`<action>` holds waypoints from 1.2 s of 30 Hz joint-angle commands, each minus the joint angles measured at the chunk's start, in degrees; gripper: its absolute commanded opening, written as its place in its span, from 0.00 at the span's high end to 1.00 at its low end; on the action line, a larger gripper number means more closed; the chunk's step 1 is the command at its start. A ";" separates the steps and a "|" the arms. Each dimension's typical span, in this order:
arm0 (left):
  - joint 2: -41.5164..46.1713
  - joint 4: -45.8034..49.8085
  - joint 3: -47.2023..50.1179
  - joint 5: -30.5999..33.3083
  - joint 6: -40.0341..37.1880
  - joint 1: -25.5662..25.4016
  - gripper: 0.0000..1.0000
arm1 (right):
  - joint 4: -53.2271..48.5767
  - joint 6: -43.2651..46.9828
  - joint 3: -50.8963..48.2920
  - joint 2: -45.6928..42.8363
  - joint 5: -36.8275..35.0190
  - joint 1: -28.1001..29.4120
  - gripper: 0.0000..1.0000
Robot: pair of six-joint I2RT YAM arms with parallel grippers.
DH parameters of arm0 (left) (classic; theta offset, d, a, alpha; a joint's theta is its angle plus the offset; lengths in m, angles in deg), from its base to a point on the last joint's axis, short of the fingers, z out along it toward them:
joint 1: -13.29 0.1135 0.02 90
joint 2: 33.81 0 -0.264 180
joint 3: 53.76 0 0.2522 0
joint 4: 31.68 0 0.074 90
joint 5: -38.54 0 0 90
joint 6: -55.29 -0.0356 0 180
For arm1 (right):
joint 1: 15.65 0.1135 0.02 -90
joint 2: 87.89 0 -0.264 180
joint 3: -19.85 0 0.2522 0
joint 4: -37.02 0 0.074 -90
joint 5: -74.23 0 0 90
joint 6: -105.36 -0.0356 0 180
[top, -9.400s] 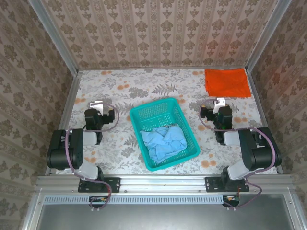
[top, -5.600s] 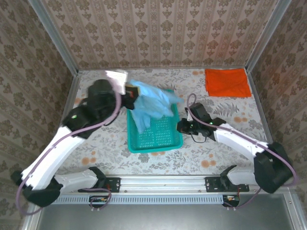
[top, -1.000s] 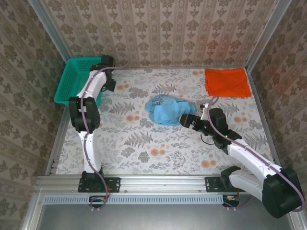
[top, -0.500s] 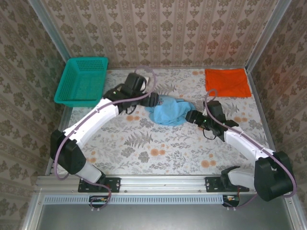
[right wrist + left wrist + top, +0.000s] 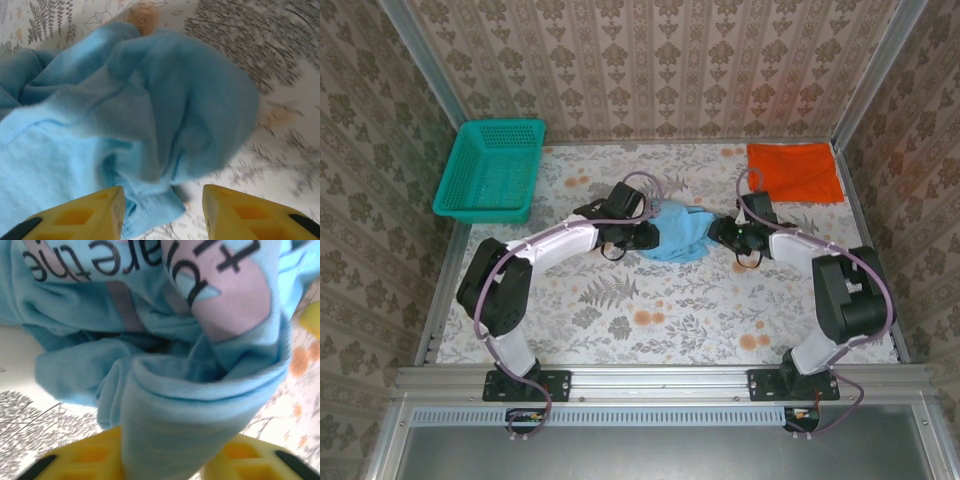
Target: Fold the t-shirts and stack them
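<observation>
Just toward twelve o'clock from the centre of the table [image 5: 650, 320]: light blue t-shirt [image 5: 678, 232], crumpled in a heap. Lifted out of the teal basket [image 5: 450, 175] seconds ago, with the basket itself since moved off to the ten o'clock corner.

Within the last second, both arms swung in on the heap. At its nine o'clock side, left gripper [image 5: 645, 237], wide a moment back, now squeezed onto a thick rolled fold filling the gap between the yellow fingers [image 5: 85, 462]. At its three o'clock side, right gripper [image 5: 722, 232], narrowing too but fingers apart yet, hem against one finger [image 5: 75, 217] and bare table beside the other. No pinch there so far.

Up at one o'clock, orange-red t-shirt [image 5: 795, 170], folded flat, unmoved throughout.

Probably means unloading over and spreading about to begin. Needs two held edges drawn toward nine and three before any fold. Worth watching: bunches grabbed rather than single layers, likely to open lopsided.
</observation>
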 commanded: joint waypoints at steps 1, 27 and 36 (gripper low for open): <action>-0.87 -2.30 -2.42 -1.37 -0.32 0.52 0.83 | -0.15 2.66 5.73 4.22 3.82 -0.25 0.63; 36.94 4.93 -4.92 12.50 -18.75 -9.85 0.87 | -4.68 3.64 6.87 -44.45 6.61 5.06 1.00; 43.77 8.45 -9.38 17.08 -19.54 -11.91 0.94 | -9.15 5.55 14.64 -47.60 1.95 8.66 1.00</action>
